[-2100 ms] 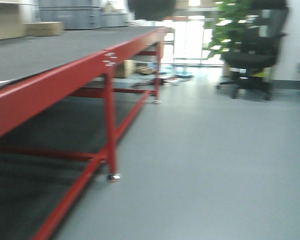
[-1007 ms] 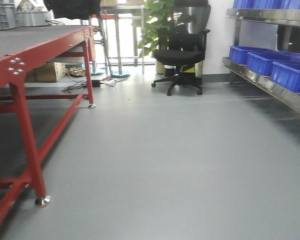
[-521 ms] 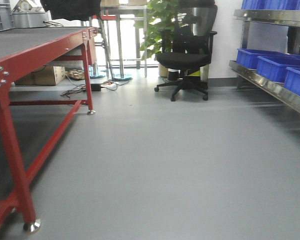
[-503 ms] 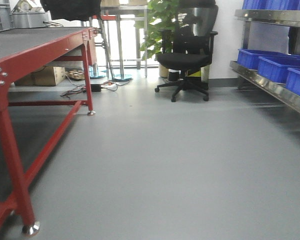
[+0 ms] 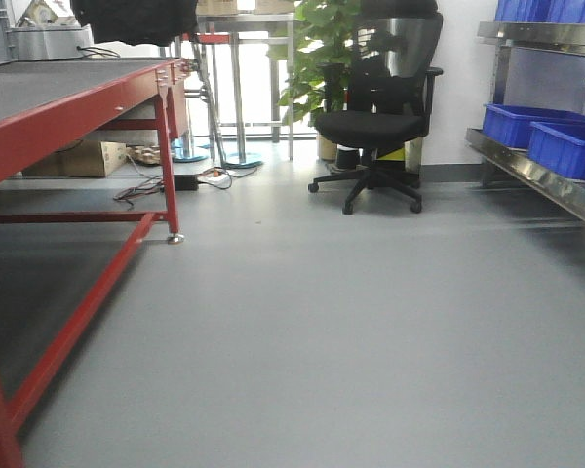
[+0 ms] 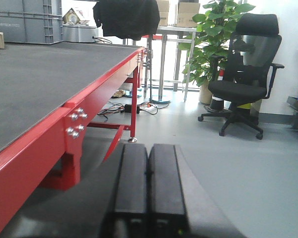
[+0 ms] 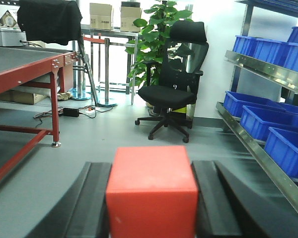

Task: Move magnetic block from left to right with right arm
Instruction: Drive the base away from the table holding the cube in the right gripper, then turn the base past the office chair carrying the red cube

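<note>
Red magnetic block (image 7: 151, 191) is pinched in the right gripper (image 7: 150, 171), so I'd call this the carry step. Meanwhile the left gripper (image 6: 148, 148) is closed on nothing. Next move needs a drop spot on the right, none visible here.

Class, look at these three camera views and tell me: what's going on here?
The right gripper is shut on the magnetic block, a red cube clamped between its two fingers. The left gripper is shut with nothing in it. Neither gripper is over the red-framed table, which runs along the left. Ahead lie open floor, an office chair and blue bins on a shelf.
</note>
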`<state>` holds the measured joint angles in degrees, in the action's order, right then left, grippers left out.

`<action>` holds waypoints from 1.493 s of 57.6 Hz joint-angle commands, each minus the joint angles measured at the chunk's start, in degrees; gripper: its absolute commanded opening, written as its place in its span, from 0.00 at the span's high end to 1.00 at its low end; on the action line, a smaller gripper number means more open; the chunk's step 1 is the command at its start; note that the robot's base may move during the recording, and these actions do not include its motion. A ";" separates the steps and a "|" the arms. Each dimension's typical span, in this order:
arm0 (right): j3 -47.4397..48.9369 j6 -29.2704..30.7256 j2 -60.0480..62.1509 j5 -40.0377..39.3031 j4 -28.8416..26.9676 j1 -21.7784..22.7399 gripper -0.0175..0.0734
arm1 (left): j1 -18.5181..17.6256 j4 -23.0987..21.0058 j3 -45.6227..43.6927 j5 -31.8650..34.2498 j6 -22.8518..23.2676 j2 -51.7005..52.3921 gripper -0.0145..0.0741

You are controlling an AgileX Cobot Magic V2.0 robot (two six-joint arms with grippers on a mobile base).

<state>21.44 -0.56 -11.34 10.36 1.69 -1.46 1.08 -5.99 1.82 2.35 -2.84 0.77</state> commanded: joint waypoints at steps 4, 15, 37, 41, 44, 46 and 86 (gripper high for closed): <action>1.76 0.56 -0.72 -5.08 0.47 0.28 0.54 | -0.42 -0.27 0.44 5.23 -0.14 0.56 0.98; 1.76 0.56 -0.72 -5.08 0.47 0.28 0.54 | -0.42 -0.27 0.44 5.23 -0.14 0.56 0.98; 1.76 0.56 -0.72 -5.08 0.47 0.28 0.54 | -0.42 -0.27 0.44 5.23 -0.14 0.56 0.98; 1.76 0.56 -0.72 -5.08 0.47 0.28 0.54 | -0.42 -0.27 0.44 5.23 -0.14 0.56 0.98; 1.76 0.56 -0.72 -5.08 0.47 0.28 0.54 | -0.42 -0.27 0.44 5.23 -0.14 0.56 0.98; 1.76 0.56 -0.72 -5.08 0.47 0.28 0.54 | -0.42 -0.27 0.44 5.23 -0.14 0.56 0.98; 1.76 0.56 -0.72 -5.08 0.47 0.28 0.54 | -0.42 -0.27 0.44 5.23 -0.14 0.56 0.98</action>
<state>21.44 -0.56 -11.34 10.36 1.69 -1.46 1.08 -5.99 1.82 2.35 -2.84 0.77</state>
